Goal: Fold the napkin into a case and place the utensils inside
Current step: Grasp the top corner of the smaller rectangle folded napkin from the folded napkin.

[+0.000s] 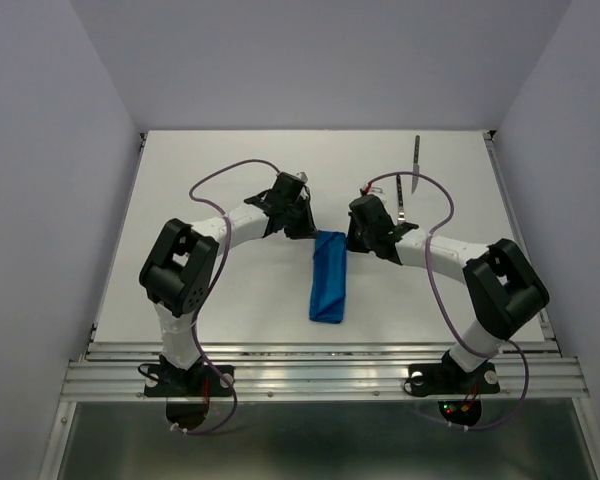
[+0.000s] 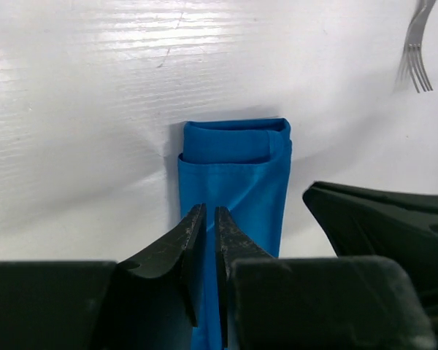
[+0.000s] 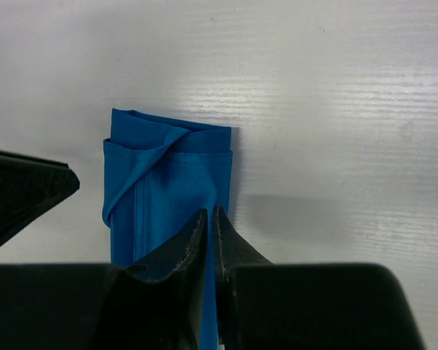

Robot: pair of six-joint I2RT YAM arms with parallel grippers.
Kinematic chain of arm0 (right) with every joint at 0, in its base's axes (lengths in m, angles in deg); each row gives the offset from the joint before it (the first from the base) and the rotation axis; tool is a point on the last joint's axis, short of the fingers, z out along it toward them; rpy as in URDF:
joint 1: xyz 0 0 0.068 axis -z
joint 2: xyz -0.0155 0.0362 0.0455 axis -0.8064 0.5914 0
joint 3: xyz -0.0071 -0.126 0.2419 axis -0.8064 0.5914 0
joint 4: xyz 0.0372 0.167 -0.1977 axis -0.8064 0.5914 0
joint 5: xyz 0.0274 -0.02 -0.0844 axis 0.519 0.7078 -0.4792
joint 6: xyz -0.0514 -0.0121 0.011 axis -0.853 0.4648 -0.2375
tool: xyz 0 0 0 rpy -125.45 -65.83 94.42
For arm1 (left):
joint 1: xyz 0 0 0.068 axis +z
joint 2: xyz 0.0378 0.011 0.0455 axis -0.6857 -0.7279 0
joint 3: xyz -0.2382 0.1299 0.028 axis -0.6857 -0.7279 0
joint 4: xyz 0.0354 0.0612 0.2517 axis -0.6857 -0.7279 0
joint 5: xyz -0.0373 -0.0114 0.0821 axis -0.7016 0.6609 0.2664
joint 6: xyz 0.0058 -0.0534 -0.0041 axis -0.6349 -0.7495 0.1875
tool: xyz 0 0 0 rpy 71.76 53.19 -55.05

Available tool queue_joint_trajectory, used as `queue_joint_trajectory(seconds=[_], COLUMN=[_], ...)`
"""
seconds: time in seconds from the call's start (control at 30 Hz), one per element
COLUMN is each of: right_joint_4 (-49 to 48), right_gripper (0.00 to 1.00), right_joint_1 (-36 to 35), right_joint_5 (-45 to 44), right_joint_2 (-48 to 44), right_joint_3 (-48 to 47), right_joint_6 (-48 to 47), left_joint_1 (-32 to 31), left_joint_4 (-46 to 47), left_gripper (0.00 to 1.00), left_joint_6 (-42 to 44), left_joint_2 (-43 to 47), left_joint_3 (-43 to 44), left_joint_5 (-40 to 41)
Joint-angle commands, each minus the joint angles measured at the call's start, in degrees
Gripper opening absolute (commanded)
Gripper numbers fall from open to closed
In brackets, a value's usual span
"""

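Left pincer, right pincer — on napkin

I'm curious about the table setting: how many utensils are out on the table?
2. A knife lies in the far right part of the table; a fork lies just left of it, slightly nearer. The folded blue napkin could hide something inside.

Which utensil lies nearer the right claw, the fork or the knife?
The fork: it lies just beyond the right claw, while the knife, with its dark handle, lies farther back.
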Motion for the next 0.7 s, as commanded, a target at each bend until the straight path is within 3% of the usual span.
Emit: queue_joint_trajectory(seconds=[0.0, 0.67], right_joint_4=[-0.4, -3.7], right_gripper=[0.12, 0.11], right_joint_1=[0.1, 0.1], right_joint_5=[1.6, 5.7], right_joint_2=[-3.2, 3.7], right_joint_3=[2.3, -2.0], right_joint_6=[-0.2, -1.0], left_joint_1=[0.4, 0.3], left_joint_4=[-2.3, -2.4], left_gripper=[0.21, 0.20], left_joint_6=[1.9, 1.9], left_joint_2=[-1.3, -7.1], left_joint_3=[3.7, 8.7], left_joint_5=[0.8, -0.7])
